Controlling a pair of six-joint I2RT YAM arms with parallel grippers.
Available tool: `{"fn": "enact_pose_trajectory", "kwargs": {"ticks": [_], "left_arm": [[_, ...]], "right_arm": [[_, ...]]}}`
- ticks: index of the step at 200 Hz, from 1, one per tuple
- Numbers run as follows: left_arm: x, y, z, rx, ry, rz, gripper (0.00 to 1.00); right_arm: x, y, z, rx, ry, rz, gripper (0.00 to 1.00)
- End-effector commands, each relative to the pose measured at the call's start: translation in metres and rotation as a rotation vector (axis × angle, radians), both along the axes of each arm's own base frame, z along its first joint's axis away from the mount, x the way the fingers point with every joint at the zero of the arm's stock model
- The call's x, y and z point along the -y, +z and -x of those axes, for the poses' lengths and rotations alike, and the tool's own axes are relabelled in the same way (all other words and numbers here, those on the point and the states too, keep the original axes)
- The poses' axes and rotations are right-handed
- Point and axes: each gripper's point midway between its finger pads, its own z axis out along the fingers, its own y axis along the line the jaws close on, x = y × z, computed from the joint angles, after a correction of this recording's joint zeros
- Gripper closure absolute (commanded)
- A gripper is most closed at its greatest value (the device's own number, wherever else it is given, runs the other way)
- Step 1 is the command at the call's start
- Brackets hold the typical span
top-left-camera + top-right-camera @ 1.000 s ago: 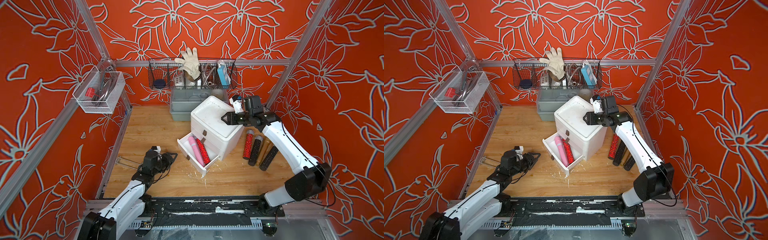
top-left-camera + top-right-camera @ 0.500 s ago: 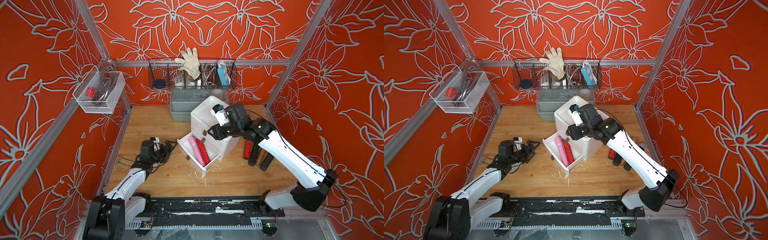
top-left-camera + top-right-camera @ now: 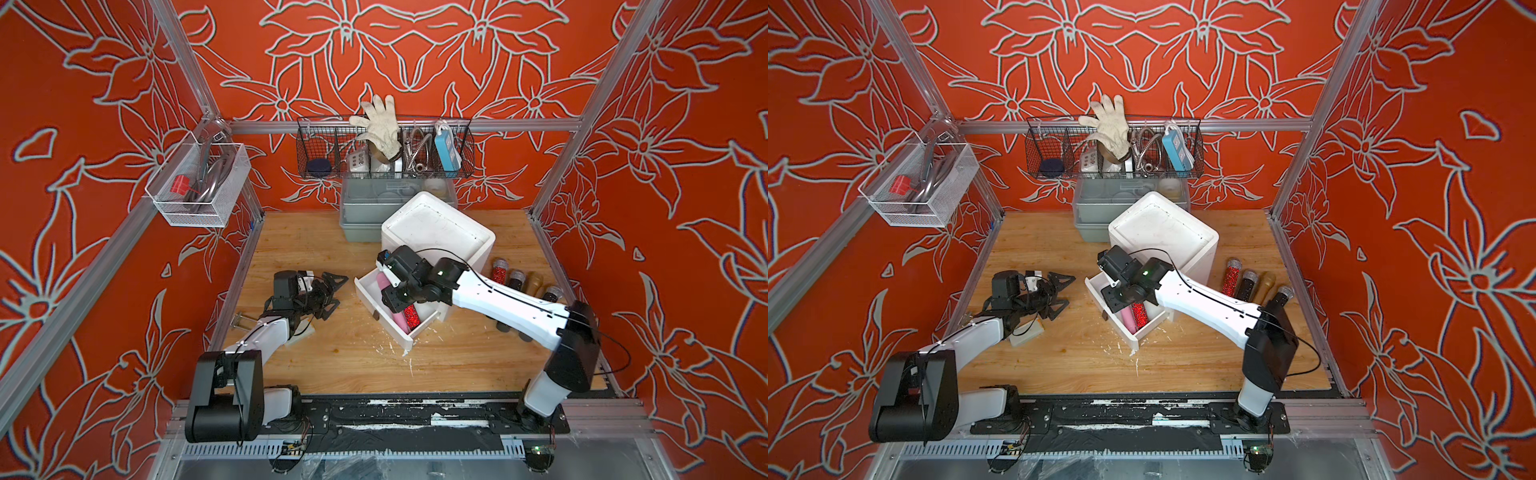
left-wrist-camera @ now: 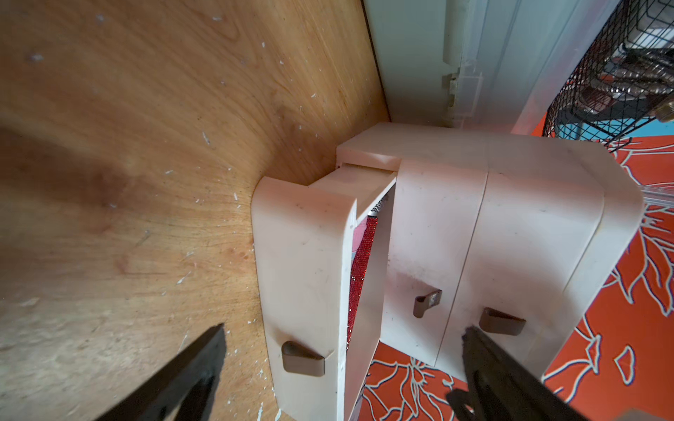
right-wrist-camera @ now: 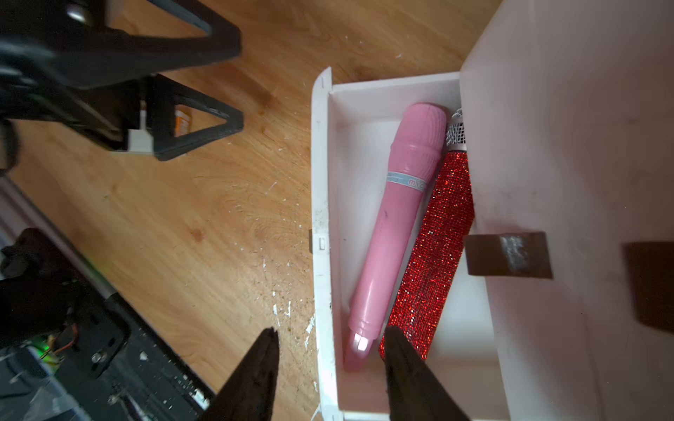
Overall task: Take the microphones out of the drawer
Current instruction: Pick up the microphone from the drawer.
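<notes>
**Right gripper open over the pulled-out drawer, both microphones inside**

In both top views the white cabinet [image 3: 436, 232] stands at the middle of the wooden table [image 3: 332, 365]. Its bottom drawer [image 3: 365, 296] is pulled out toward the lower left of the frame.

Two microphones lie side by side on the drawer floor, touching along their length. The pink microphone [image 5: 394, 233] is nearer the drawer's front wall. The red glitter microphone [image 5: 434, 255] lies beside it, its silver mesh head tucked under the cabinet's edge.

The right gripper [image 5: 330, 337] hangs just above the drawer at centre frame, and its wrist covers part of the drawer in the top views. Its jaws stand apart and grip nothing. In the right wrist view one fingertip is over the table outside the front wall and the other is over the tail end of the red glitter microphone. Whether it touches that microphone cannot be told.

The left gripper [image 3: 332, 293] sits left of centre, low over the table and near the drawer front. Its jaws are spread wide and empty.

A row of four microphones [image 3: 515, 279] lies on the table to the right of the cabinet.
</notes>
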Motion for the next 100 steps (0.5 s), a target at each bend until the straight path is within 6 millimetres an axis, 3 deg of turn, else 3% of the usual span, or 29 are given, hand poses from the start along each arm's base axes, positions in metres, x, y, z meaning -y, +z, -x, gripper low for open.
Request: {"fn": "enact_pose_trajectory", "kwargs": {"ticks": [1, 44, 100], "left_arm": [[0.002, 0.008, 0.0, 0.021, -0.03, -0.004, 0.0], [0.001, 0.008, 0.006, 0.016, -0.032, -0.024, 0.0], [0.001, 0.002, 0.014, 0.003, -0.03, -0.022, 0.01]], "right_arm": [[-0.008, -0.009, -0.019, 0.04, -0.06, 0.028, 0.52], [-0.021, -0.054, -0.036, 0.022, -0.075, 0.137, 0.52], [-0.008, -0.08, -0.062, 0.071, -0.168, 0.299, 0.51]]}}
